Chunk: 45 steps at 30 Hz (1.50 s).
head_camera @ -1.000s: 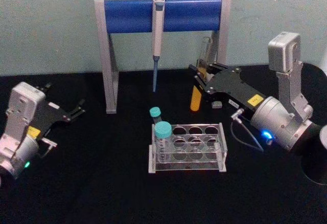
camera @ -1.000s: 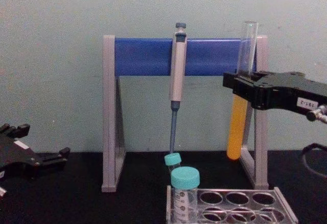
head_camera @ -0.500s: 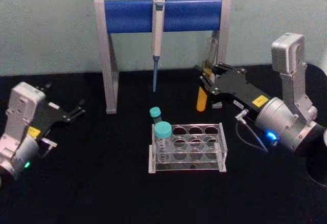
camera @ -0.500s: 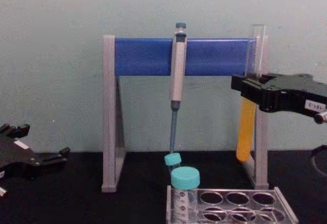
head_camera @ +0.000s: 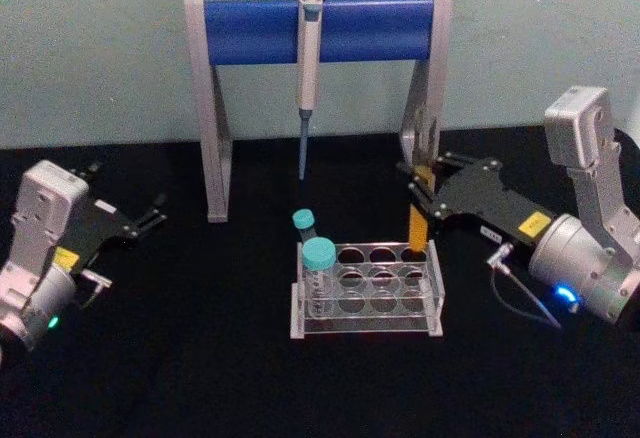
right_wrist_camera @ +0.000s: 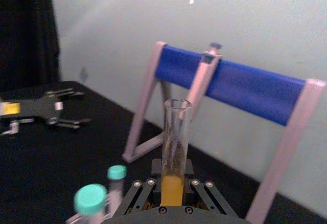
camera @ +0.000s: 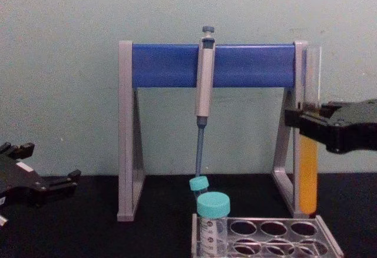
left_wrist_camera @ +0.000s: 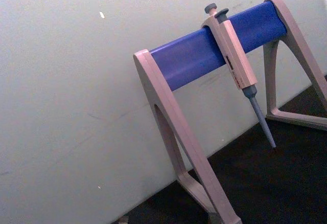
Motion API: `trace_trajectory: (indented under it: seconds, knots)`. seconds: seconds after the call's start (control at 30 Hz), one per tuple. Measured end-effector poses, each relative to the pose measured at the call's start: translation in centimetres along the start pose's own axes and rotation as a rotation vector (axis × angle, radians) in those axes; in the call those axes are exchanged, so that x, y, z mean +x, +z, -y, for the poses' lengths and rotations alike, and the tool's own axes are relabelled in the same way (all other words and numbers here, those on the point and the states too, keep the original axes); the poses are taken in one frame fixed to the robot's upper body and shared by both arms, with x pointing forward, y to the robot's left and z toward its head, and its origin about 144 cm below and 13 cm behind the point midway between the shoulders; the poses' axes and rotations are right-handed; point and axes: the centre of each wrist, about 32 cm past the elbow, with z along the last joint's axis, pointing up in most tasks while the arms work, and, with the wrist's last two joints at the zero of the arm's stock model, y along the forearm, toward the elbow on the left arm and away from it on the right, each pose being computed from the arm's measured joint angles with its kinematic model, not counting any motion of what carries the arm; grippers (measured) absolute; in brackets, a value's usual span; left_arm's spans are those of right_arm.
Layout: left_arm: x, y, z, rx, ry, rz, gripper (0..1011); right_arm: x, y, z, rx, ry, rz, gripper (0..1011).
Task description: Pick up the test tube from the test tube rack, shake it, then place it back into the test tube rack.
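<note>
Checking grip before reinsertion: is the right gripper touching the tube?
Touching. The right wrist view shows the tube upright, pinched at the liquid's top between the fingers of the right gripper. The left gripper is parked, open, at the left.

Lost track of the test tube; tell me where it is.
In the chest view the test tube hangs upright in the right gripper, just above the back right corner of the test tube rack.

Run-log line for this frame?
right gripper: jaws shut on long clear glass test tube, upright over back-right corner of light grey plastic rack, not seated | left gripper: parked left, jaws open
</note>
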Motion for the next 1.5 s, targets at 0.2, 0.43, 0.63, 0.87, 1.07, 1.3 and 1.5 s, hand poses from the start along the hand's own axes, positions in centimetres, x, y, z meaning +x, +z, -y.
trace_trajectory:
  seconds: [0.2,0.43,0.63,0.87,1.07,1.3,1.5]
  knots:
    - [0.0,0.0,0.0,0.000,0.000,0.000,1001,-1.1,0.1,0.4,-0.013,0.081,-0.036,229]
    - [0.0,0.0,0.0,0.000,0.000,0.000,1001,-1.9,0.0,-0.9,0.048,0.133,-0.070,229]
    - [0.0,0.0,0.0,0.000,0.000,0.000,1001,-1.8,-0.3,-2.6,0.107,0.107,-0.090,229]
    - [0.0,0.0,0.0,0.000,0.000,0.000,1001,-1.0,-0.7,-3.6,0.129,0.031,-0.089,229]
    - [0.0,0.0,0.0,0.000,0.000,0.000,1001,-0.3,-0.8,-3.6,0.125,-0.002,-0.087,229]
    - [0.0,0.0,0.0,0.000,0.000,0.000,1001,-0.2,-0.9,-3.4,0.121,-0.011,-0.084,229]
    - [0.0,0.0,0.0,0.000,0.000,0.000,1001,-0.2,-0.9,-3.3,0.115,-0.012,-0.081,229]
